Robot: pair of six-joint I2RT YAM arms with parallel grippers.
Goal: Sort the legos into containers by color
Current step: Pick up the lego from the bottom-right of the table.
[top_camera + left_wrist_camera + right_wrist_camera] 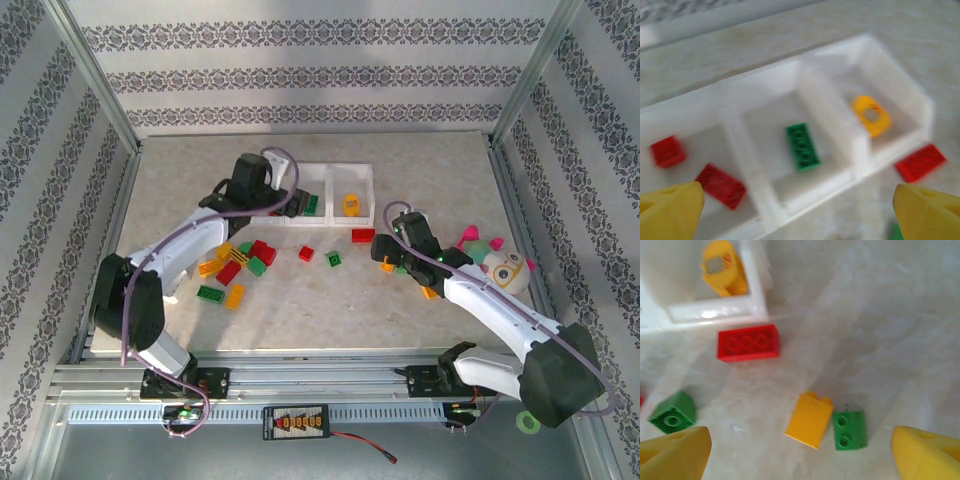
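Rightward, a plush toy (503, 266) sits beside scattered legos (362, 236).

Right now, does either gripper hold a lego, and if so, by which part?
Nothing is held. The left gripper is open above the containers, and the right gripper is open above loose legos on the table.

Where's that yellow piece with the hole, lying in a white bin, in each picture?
Top external: the yellow piece lies just above centre, in the rightmost bin.
Left wrist: the yellow piece, right of centre, same bin.
Right wrist: the yellow piece, top left.
Shared landmark: the red brick just outside that bin.
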